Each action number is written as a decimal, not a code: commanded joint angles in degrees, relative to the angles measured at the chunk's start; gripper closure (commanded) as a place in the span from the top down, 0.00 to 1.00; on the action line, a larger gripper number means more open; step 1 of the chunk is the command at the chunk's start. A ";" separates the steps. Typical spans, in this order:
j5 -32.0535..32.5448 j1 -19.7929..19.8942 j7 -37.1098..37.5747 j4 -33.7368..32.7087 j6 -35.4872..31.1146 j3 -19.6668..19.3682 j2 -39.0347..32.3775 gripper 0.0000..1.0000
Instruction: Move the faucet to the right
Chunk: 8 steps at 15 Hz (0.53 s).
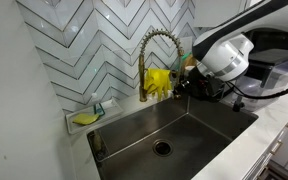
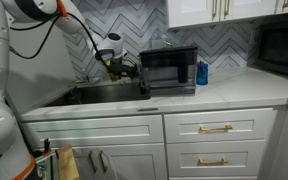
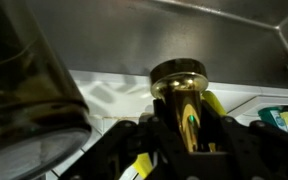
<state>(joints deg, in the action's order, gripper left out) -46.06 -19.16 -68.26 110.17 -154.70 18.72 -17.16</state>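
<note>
One gripper (image 1: 182, 84) straddles the faucet (image 3: 180, 95): spray head between its jaws, whether clamped I cannot tell.

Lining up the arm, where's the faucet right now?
In an exterior view, the faucet stands behind the sink, against the chevron tile, yellow glove beside it.

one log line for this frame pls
hand: at spray head of tall gold spring-coil faucet, spray head centred in wrist view, grip unclear | yellow glove: beside stem | steel sink: below
</note>
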 commanded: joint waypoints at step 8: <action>13.85 2.30 9.96 0.07 0.90 1.75 1.38 0.14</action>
<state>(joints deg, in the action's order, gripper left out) -36.74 -18.23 -62.49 108.65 -154.69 19.61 -17.49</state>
